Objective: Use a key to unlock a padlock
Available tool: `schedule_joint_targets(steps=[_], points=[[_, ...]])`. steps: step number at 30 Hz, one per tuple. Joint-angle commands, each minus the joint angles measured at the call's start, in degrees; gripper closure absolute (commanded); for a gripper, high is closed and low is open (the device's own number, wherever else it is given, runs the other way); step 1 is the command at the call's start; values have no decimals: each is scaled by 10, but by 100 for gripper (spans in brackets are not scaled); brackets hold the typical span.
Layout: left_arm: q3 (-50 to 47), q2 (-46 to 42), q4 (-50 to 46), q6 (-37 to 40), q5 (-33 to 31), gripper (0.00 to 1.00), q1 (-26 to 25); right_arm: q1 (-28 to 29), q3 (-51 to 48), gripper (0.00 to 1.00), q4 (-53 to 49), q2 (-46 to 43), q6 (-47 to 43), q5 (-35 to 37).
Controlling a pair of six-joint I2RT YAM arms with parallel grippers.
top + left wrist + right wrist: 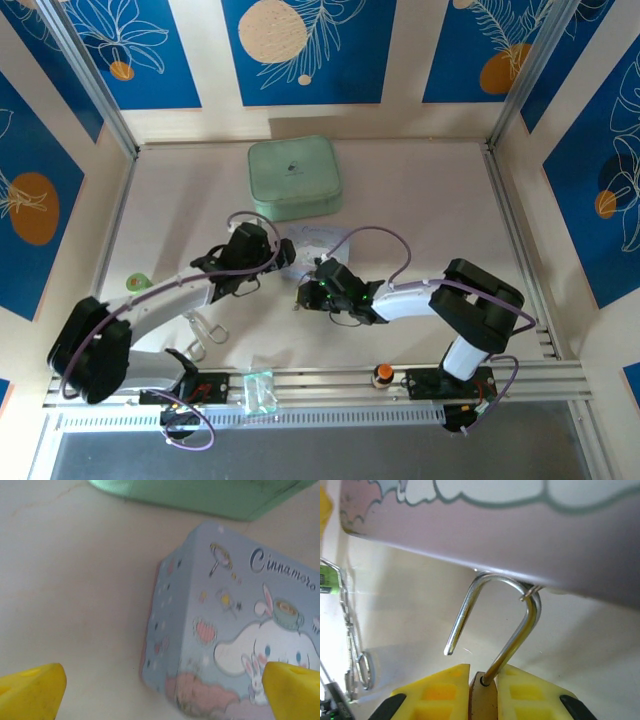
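Note:
My right gripper (484,679) is shut on the padlock (483,697), its yellow fingers pinching the small brass body from both sides. The silver shackle (516,630) stands open: one leg sits in the body and the other ends free in the air. Its bend is hooked through a small loop on the edge of the pale blue cartoon tin (225,630). From above, the right gripper (305,292) sits just below the tin (322,240). My left gripper (165,680) hangs open over the tin's corner, touching nothing. The key is out of view.
A mint-green square case (294,178) lies behind the tin. A silver wire clip (350,645) lies on the table to the left, also seen near the left arm (200,335). An orange-topped knob (383,375) and a clear block (258,390) sit on the front rail.

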Motion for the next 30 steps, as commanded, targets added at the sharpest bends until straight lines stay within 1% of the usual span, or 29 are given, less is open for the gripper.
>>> schedule_joint_targets(steps=[1, 4, 8, 12, 15, 17, 18, 20, 25, 30], points=[[29, 38, 51, 57, -23, 0, 8, -17, -47, 87, -42, 30, 78, -44], [40, 65, 61, 77, -34, 3, 8, -17, -47, 87, -46, 32, 74, -42], [47, 88, 60, 87, -27, 2, 8, -18, -44, 87, -58, 35, 67, -35], [61, 116, 39, 94, -28, 4, 8, -20, -40, 87, -78, 38, 61, -28], [62, 135, 41, 95, -27, 13, 8, -21, -37, 87, -82, 42, 61, -24], [55, 140, 51, 93, -25, 24, 8, -21, -38, 87, -82, 46, 62, -18], [52, 142, 51, 92, -25, 26, 8, -20, -38, 87, -82, 48, 63, -15], [46, 145, 53, 87, -18, 37, 7, -19, -43, 87, -76, 49, 69, -4], [17, 148, 66, 72, -5, 41, 6, -17, -54, 87, -55, 55, 82, 18], [-12, 143, 67, 54, 9, 44, 2, -9, -56, 87, -60, 60, 83, 52]])
